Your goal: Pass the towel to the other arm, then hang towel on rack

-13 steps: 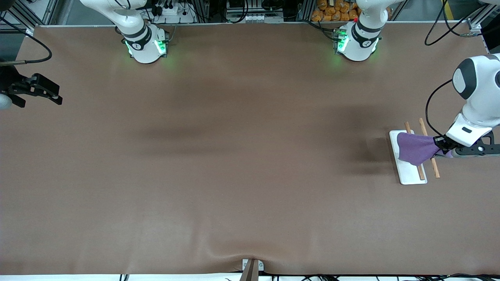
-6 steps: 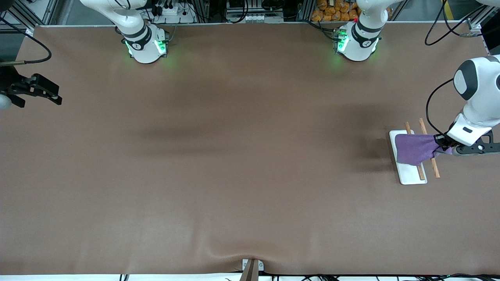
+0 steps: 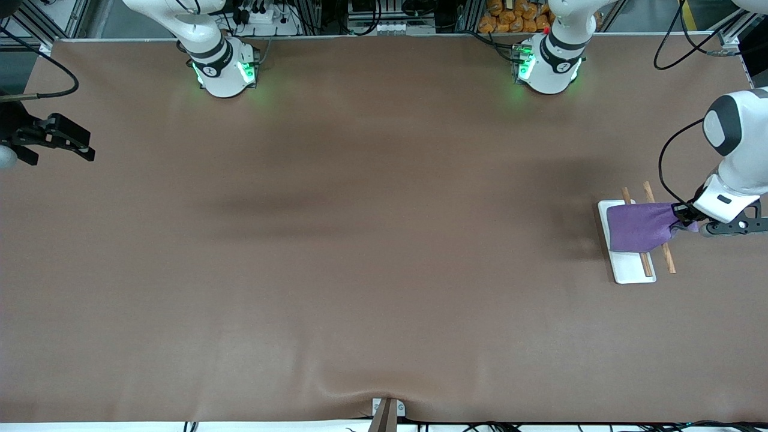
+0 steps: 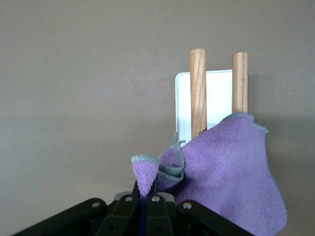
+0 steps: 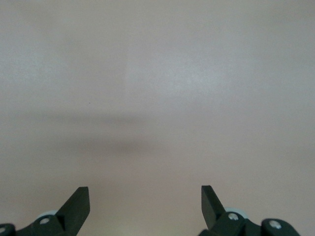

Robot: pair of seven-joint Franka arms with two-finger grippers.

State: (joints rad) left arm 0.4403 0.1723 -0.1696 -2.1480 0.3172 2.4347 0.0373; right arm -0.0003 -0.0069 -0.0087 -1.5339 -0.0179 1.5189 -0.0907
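Left gripper (image 3: pixel 681 219) drawn back rightward, clamped on one towel (image 3: pixel 639 227) draped over two rack (image 3: pixel 624 271) rods; right gripper (image 5: pixel 145 206) waiting, gaping, empty

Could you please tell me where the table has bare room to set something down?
The brown table is bare between the right end effector and the rack. It is crowded only at that rack, where the left end effector holds the purple towel.

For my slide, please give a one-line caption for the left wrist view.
Left gripper shut on the purple towel, which is draped over the rack's two wooden rods above its white base.
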